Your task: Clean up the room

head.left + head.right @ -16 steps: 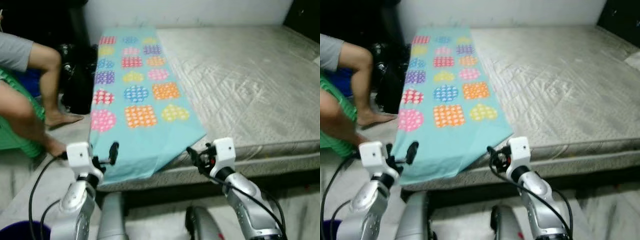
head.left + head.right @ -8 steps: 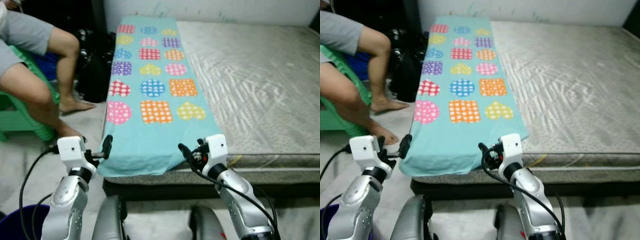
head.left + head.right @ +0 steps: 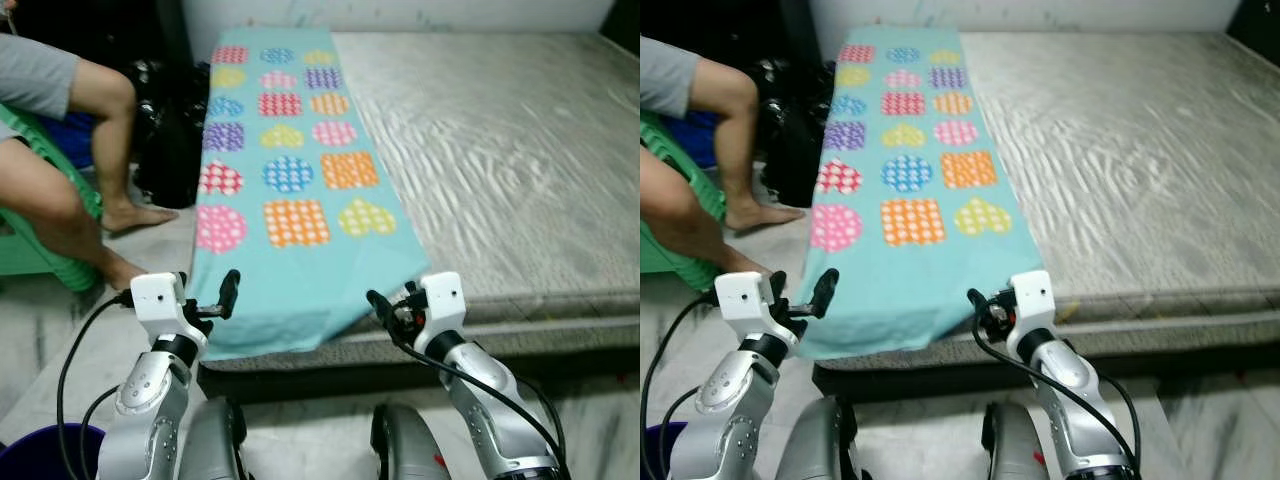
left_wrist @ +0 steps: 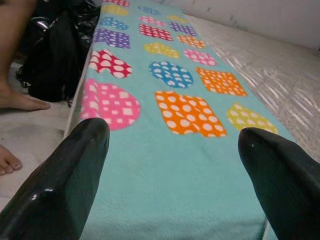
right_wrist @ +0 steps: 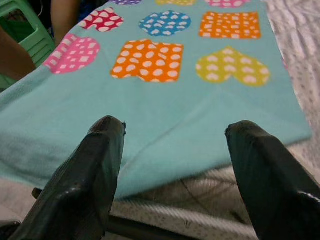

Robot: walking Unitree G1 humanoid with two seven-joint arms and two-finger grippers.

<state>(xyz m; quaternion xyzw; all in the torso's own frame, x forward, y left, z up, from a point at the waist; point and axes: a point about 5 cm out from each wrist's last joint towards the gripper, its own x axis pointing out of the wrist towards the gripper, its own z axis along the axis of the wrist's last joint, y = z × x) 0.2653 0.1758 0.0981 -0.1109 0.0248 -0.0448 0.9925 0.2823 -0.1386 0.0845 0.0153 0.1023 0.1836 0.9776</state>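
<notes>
1. A turquoise blanket (image 3: 295, 200) printed with polka-dotted hearts, squares and circles lies flat along the left strip of a bare grey mattress (image 3: 500, 150), running from the 12 o'clock end of the bed down to the near edge.
2. The blanket's near hem hangs just over the mattress edge, sagging lowest at about 7 o'clock in the head views.
3. The left gripper (image 3: 205, 300) is raised at about 7 o'clock, just in front of the blanket's near left corner; in the left wrist view its two black fingers (image 4: 60, 185) stand wide apart with nothing between them, the blanket spread beyond.
4. The right gripper (image 3: 385, 310) is raised at about 5 o'clock, close to the blanket's near right corner, where fabric meets bare mattress.
5. In the right wrist view its fingers (image 5: 85, 185) are likewise spread wide and empty, framing the hem and the grey mattress side beneath.
6. Whether either gripper touches the fabric cannot be told; both look just short of it.
7. At 9 to 10 o'clock a person (image 3: 70, 150) in grey shorts sits on a green plastic stool (image 3: 35, 260), bare feet on the pale floor.
8. A black bag (image 3: 170, 140) stands against the bed's left side, at about 10 o'clock.
9. A dark blue bucket (image 3: 40, 455) rim shows at 8 o'clock, by the left arm.
</notes>
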